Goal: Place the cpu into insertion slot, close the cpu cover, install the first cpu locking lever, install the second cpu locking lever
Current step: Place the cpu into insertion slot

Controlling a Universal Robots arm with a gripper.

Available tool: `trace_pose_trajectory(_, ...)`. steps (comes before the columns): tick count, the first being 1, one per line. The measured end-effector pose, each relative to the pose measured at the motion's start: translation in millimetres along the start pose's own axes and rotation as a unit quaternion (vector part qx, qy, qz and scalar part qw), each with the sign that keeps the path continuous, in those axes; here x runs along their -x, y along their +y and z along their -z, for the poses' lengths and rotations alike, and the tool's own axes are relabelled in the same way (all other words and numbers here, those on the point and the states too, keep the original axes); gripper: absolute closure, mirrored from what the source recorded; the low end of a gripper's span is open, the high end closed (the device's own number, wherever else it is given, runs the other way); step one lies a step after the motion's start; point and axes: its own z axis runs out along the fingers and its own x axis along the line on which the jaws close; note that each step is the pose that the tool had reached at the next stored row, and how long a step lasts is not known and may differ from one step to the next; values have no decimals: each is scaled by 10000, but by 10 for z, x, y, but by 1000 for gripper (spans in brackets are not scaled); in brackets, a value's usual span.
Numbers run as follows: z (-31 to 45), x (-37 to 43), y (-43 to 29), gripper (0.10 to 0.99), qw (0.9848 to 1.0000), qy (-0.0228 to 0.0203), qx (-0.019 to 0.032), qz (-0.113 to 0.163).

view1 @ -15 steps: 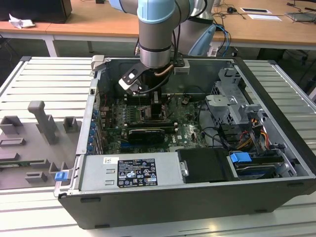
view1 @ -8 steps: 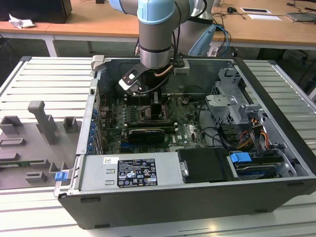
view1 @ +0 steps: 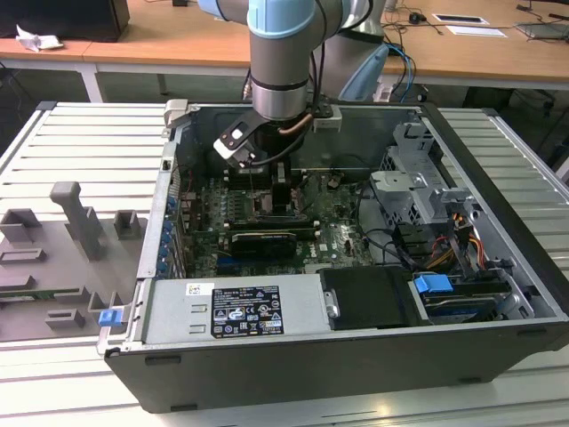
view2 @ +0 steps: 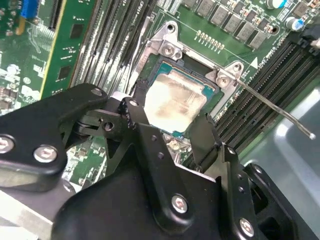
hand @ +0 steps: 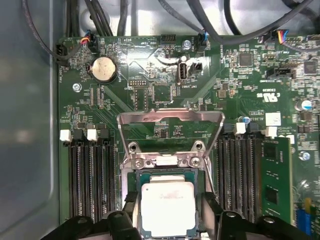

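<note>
At the exterior view's left a grey tray of fixtures lies beside the open case. To the right, I hang over the green board inside that case, my gripper down at the slot. A drive cage sits further toward the exterior view's right, well apart from my work.

In the second wrist view my gripper brackets the cpu, whose pale face lies within the slot. It looks level with the metal rim, though its near edge is hidden behind my own hardware. My gripper is open, not clamped on the cpu.

In the first wrist view the cover stands flipped open beyond the cpu, bare board showing through its cut-out. One lever juts out unhooked beside the memory slots.

My judgement: the step in hand is the first one, placing the cpu, and it looks close to done. The cover is not yet shut and I see no lever latched. Whatever move follows calls, I think, for the cpu to lie flat and square with nothing dragging it sideways — a cocked chip would sit badly on the slot, and the cover could not close flat over it.
</note>
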Motion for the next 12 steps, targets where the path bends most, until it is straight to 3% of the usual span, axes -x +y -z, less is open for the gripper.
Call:
trace_pose_trajectory(5, 25, 1, 1, 678, 10000, -22, 0, 1)
trace_pose_trajectory(6, 31, 1, 2, 800, 10000, -30, 0, 2)
trace_pose_trajectory(7, 34, 2, 2, 863, 10000, -33, 0, 2)
trace_pose_trajectory(8, 35, 1, 2, 863, 10000, -36, 1, 2)
trace_pose_trajectory(10, 42, 2, 2, 980, 10000, -48, 1, 2)
trace_pose_trajectory(12, 50, 2, 2, 980, 10000, -56, 1, 3)
